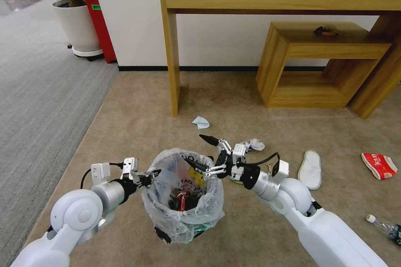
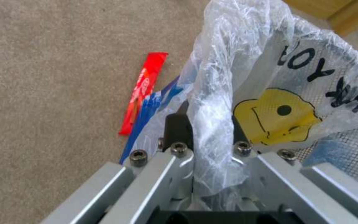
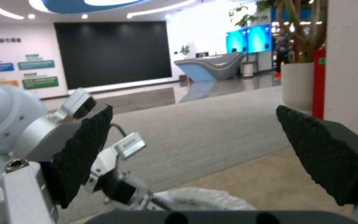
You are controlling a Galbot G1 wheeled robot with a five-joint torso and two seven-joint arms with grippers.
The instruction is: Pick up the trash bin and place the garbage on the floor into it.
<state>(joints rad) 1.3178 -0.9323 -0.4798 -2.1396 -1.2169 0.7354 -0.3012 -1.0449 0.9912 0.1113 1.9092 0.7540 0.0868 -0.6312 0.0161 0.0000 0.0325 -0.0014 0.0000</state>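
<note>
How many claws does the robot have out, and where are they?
2. The left claw is clamped on the bag at the left rim of the trash bin. The right claw hangs open over its right rim.

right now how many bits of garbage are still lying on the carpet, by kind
crumpled white paper: 1
pale blue scrap: 1
white slipper: 1
red wrappers: 2
clear bottle: 1
total: 6

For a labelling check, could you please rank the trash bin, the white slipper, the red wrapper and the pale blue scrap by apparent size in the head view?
1. trash bin, nearest the camera
2. white slipper and red wrapper, too alike to rank
3. pale blue scrap
</note>
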